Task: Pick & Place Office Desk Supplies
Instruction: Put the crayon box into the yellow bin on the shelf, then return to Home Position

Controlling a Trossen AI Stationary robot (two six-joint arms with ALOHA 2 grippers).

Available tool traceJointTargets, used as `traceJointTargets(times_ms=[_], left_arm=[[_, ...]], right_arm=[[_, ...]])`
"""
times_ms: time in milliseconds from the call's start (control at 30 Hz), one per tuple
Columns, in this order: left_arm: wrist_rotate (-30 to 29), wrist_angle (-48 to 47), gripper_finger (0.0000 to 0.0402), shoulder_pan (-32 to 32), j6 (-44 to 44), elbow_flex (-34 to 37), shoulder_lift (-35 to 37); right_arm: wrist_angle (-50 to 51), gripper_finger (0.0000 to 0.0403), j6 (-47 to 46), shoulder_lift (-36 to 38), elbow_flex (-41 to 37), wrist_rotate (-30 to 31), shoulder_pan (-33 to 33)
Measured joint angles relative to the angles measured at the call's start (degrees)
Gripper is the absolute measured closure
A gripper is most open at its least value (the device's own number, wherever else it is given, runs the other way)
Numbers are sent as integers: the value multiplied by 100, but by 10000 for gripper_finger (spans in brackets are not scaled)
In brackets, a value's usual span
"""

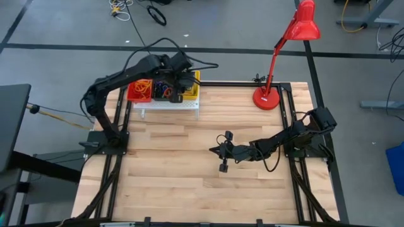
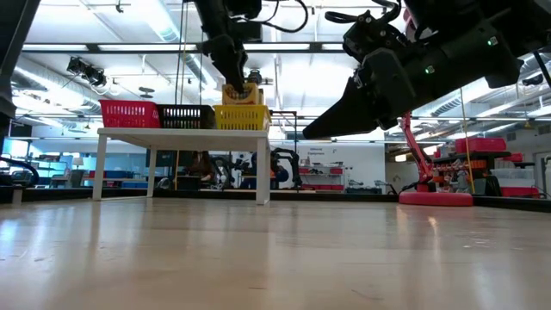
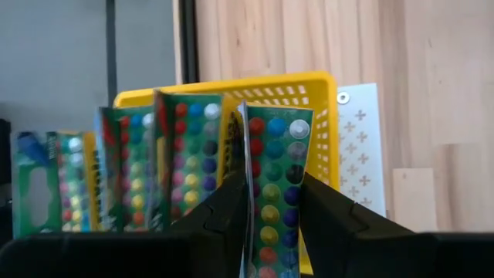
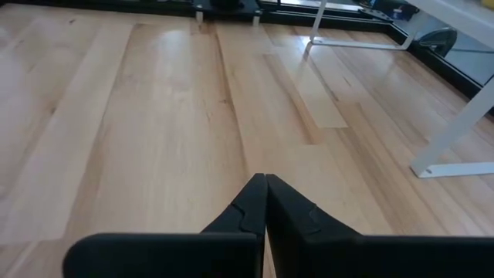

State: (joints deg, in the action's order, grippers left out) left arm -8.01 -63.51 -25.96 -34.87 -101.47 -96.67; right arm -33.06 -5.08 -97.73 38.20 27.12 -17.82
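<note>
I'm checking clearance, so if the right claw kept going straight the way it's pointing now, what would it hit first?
Probably nothing soon. The shut right claw points over bare wooden table; the white stand's leg sits off to one side, though depth is hard to judge.

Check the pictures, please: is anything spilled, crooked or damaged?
Nothing stands out. The three baskets sit in a row on the white stand, with nothing spilled on the table. The left gripper is shut on a crayon box in the yellow basket. The right gripper is shut, above bare table.
</note>
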Motion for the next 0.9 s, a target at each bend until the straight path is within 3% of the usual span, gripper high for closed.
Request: traceJointTargets(times_ms=[167,333,567,800,900], left_arm=[[-90,4,276,0,153,0,-31],[-133,39,222,27,250,0,-28],[-883,225,153,310,58,0,-28],[-1006,94,150,592,-113,-440,49],[-986,-280,165,754,257,-823,114]], right_arm=[[0,393,0,0,0,-17,0],[-2,392,0,0,0,-28,0],[-2,392,0,0,0,-35,0],[6,392,-1,0,0,-57,0],[22,392,-7,-2,0,-64,0]])
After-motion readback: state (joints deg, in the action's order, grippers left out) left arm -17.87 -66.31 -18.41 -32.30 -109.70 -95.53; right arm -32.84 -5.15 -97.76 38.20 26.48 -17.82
